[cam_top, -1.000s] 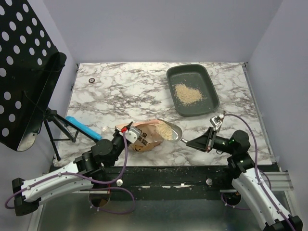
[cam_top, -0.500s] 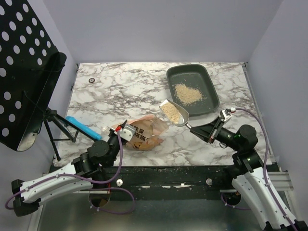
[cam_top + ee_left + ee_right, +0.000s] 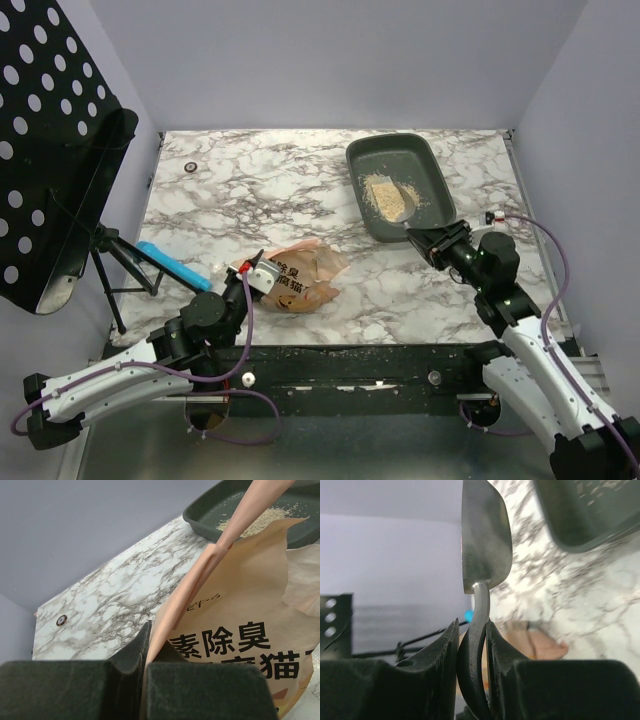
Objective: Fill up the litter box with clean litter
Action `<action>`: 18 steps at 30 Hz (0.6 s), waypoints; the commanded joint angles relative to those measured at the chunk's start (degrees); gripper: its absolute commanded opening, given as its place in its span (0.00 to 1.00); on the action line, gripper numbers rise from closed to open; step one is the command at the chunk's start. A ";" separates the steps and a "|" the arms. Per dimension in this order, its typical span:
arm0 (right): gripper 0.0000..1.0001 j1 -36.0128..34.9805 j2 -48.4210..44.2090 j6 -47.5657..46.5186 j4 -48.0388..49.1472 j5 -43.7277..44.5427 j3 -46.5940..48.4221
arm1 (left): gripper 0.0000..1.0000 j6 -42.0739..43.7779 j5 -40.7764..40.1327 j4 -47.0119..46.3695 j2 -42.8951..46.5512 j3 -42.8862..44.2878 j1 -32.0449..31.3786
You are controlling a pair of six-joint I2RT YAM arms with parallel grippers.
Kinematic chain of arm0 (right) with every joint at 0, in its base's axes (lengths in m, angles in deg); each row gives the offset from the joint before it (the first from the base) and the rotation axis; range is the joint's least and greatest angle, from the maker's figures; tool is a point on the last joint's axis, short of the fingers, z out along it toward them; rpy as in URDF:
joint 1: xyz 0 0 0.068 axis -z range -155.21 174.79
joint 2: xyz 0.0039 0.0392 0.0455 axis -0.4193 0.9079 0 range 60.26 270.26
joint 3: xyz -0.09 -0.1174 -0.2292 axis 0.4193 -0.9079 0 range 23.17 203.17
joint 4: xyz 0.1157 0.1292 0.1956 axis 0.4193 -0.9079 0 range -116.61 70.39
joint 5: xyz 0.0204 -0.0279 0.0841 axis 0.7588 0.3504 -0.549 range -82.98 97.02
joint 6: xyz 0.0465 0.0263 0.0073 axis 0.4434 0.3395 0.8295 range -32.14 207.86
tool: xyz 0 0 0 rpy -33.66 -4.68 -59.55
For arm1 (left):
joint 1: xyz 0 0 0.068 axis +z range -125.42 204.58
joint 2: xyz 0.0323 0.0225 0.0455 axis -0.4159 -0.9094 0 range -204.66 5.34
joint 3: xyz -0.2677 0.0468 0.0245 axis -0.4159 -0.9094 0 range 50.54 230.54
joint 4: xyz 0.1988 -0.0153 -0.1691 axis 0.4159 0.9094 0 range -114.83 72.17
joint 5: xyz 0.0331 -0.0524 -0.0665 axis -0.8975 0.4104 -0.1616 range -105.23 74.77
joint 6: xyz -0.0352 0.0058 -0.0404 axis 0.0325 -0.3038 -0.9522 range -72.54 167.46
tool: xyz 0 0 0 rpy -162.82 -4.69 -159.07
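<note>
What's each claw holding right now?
Left claw: closed on the edge of the litter bag.
Right claw: closed on the handle of the scoop.

A white marble-patterned table [image 3: 270,190] spreads ahead of my left hand [image 3: 258,276]. Plain pale lilac walls [image 3: 330,60] close it in beyond and on both sides. Left of that hand, a black perforated stand [image 3: 100,160] rises on thin legs. The light is soft and even.

Left arm low, reaching forward-right, left pincer [image 3: 258,272] clamped shut. Right arm extended forward, right pincer [image 3: 428,238] part-closed, gripping.
</note>
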 commanded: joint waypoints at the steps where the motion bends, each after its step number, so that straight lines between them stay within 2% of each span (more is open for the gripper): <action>1: 0.00 0.19 5.07 -9.22 1.16 13.58 4.21 | 0.00 0.03 -2.23 -6.43 1.07 1.96 0.11; 5: 0.00 0.19 11.93 -15.73 -3.33 20.10 8.26 | 0.00 0.21 -2.58 -6.34 0.71 2.04 0.19; 13: 0.00 0.19 27.57 -32.51 -11.94 22.39 20.46 | 0.00 0.30 -2.75 -6.34 0.01 1.96 0.28; 18: 0.00 0.19 35.31 -43.68 -21.07 26.95 31.53 | 0.00 0.21 -2.58 -6.34 -0.17 1.87 0.28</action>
